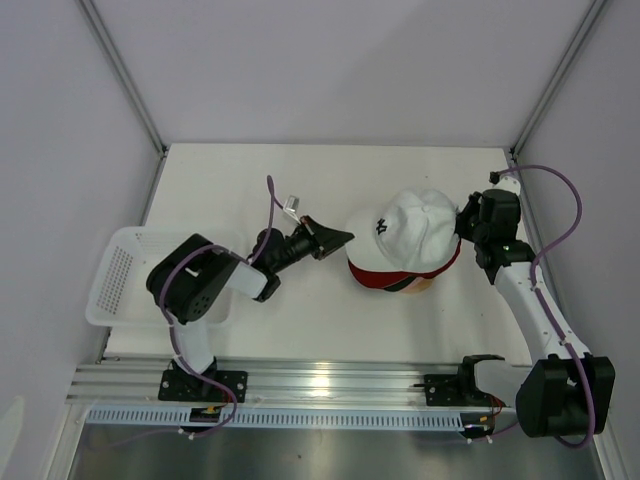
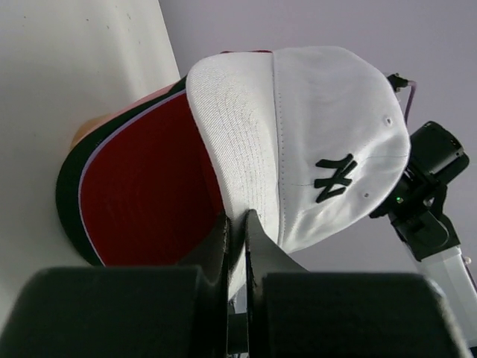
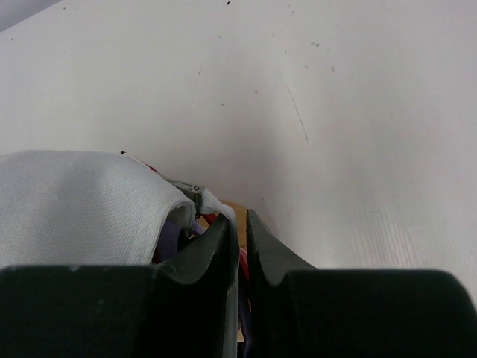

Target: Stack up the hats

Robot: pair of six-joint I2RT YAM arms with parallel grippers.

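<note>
**Hats** (image 1: 400, 277): one pile on my worktop (image 1: 300, 180), just to 3 o'clock of its middle.
- Top piece: white cap (image 1: 415, 225) with a black stitched emblem, its brim pointing to 9 o'clock.
- Under it: a red brim (image 2: 149, 186), then a dark green brim (image 2: 65, 195) at the pile's lower edge.

**My left claw** (image 1: 340, 239): at the pile's 9 o'clock. The fingers are pressed together on the front edge of the white cap's brim.

**My right claw** (image 1: 466, 228): at the pile's 3 o'clock. The fingers are nearly together with a strip of white fabric in the gap, clamped on the white cap's rear edge beside the strap buckle.

**Room for moving:**
- 12 o'clock: bare worktop from the pile to the far edge.
- 6 o'clock: a narrower strip to the near edge.
- 9 o'clock: white mesh basket (image 1: 112, 272) at the worktop's edge, well apart from the pile.
- 3 o'clock: a grey wall stands near my right claw.

**Surface:** matte white, with a few dark specks and one thin scratch. Pale grey walls stand on three sides.
</note>
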